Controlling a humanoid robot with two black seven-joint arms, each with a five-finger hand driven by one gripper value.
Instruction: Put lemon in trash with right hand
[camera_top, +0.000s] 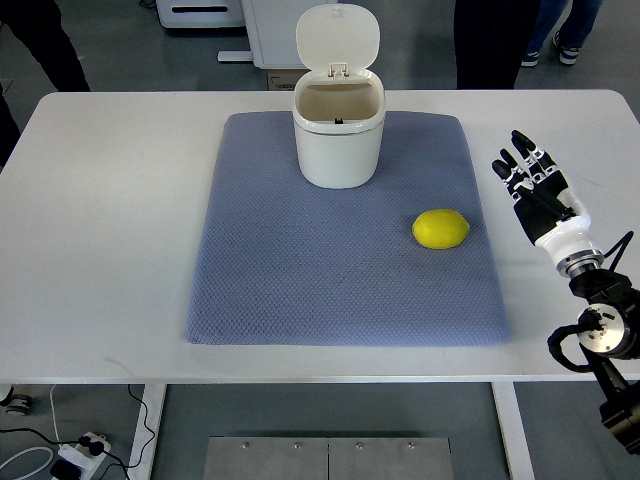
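Note:
A yellow lemon (441, 229) lies on the right part of a blue-grey mat (300, 270). A white trash bin (338, 127) stands at the mat's far middle with its lid flipped up and its inside showing. My right hand (530, 175) is over the bare table to the right of the mat, a little right of and beyond the lemon. Its fingers (518, 148) are spread, pointing away, and hold nothing. The left arm is out of view.
The white table (110, 230) carries the mat. People's legs stand beyond the far edge at the left (40, 40) and right (500, 40). A white cabinet (275, 30) stands behind the bin. Cables and a power strip (75, 455) lie on the floor at the lower left.

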